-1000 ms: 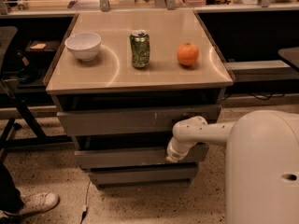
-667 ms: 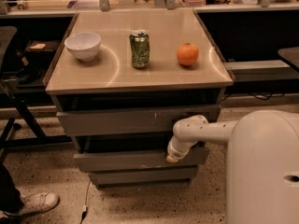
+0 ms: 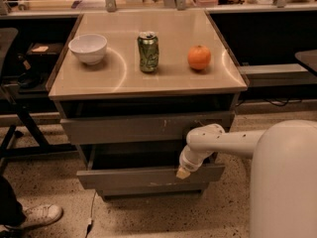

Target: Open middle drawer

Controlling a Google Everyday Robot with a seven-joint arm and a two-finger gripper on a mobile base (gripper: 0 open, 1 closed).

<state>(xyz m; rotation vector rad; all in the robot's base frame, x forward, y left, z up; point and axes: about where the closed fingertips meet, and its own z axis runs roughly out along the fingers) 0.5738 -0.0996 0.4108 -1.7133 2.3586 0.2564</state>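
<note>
The middle drawer (image 3: 143, 177) is a wide, shallow grey drawer with a plain front. It stands pulled partway out of the cabinet, with a dark gap (image 3: 133, 157) showing behind its front. My gripper (image 3: 183, 172) is at the top edge of that front, towards its right end, on the end of my white arm (image 3: 223, 140), which reaches in from the right. The taller grey front with a pale scratch (image 3: 148, 128) is above it and also stands slightly out. The narrowest front (image 3: 148, 190) is below.
On the cabinet top (image 3: 119, 78) stand a white bowl (image 3: 88, 48), a green can (image 3: 148, 51) and an orange (image 3: 199, 57). My white body (image 3: 285, 182) fills the lower right. A shoe (image 3: 37, 216) and a cable (image 3: 90, 217) lie on the floor at left.
The middle drawer has slid further out towards the camera, and my gripper has moved with its front, a little lower in the view.
</note>
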